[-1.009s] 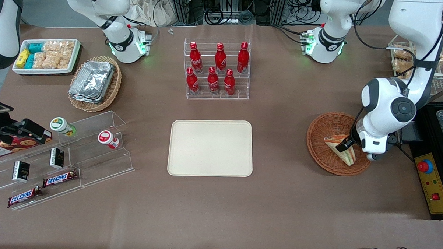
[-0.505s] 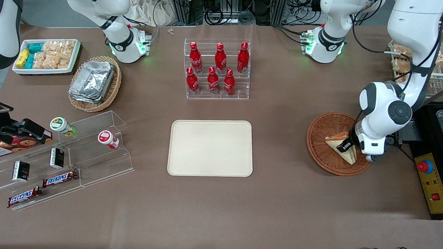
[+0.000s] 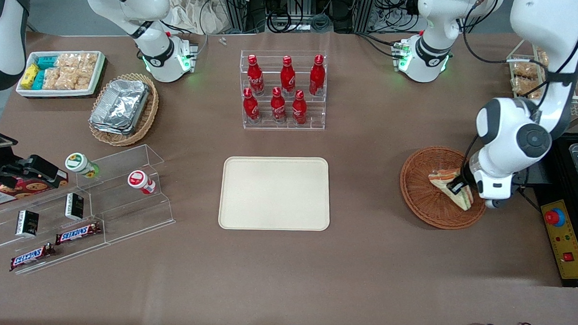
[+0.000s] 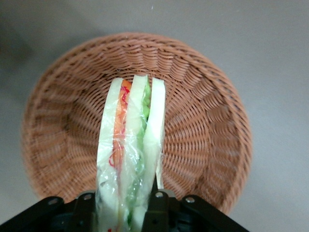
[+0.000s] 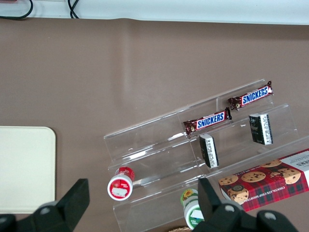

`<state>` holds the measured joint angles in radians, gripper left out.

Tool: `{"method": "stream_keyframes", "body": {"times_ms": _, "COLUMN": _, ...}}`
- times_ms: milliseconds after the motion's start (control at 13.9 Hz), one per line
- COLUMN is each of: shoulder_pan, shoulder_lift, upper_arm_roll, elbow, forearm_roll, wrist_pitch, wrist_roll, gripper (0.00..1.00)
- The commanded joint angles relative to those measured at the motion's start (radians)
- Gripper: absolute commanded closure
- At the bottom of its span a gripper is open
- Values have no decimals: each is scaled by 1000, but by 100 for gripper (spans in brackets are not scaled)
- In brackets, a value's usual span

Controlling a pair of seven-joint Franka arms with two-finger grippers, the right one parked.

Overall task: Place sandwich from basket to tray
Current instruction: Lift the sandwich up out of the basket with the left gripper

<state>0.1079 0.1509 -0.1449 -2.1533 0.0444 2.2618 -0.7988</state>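
Note:
The sandwich, a clear-wrapped wedge of pale bread with orange and green filling, is held edge-on over the reddish-brown wicker basket. My left gripper is shut on its wide end. In the left wrist view the black fingers press both sides of the sandwich, with the gripper above the basket, most of whose round rim shows underneath. The cream tray lies flat mid-table, bare, toward the parked arm's end from the basket; its corner also shows in the right wrist view as the tray.
A clear rack of red bottles stands farther from the camera than the tray. A tan basket of foil containers, a white snack bin and a clear shelf with Snickers bars lie toward the parked arm's end. A yellow box with a red button sits beside the basket.
The gripper, still shut on the sandwich, has lifted it a little over the basket and shifted slightly toward the working arm's end; the arm's elbow moved the same way.

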Motion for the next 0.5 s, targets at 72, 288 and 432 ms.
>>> {"method": "stream_keyframes", "body": {"times_ms": 72, "shoulder_pan": -4, "shoulder_lift": -152, "upper_arm_roll": -22, "elbow": 67, "forearm_roll": 6, "wrist_pitch": -209, "wrist_roll": 145, "gripper": 100}}
{"method": "stream_keyframes", "body": {"times_ms": 288, "shoulder_pan": -7, "shoulder_lift": -128, "upper_arm_roll": -70, "elbow": 335, "forearm_roll": -11, "wrist_pitch": -520, "wrist_roll": 237, "gripper": 100}}
{"method": "stream_keyframes", "body": {"times_ms": 432, "shoulder_pan": -7, "shoulder_lift": -96, "upper_arm_roll": -137, "elbow": 488, "forearm_roll": -11, "wrist_pitch": -648, "wrist_roll": 239, "gripper": 100}}
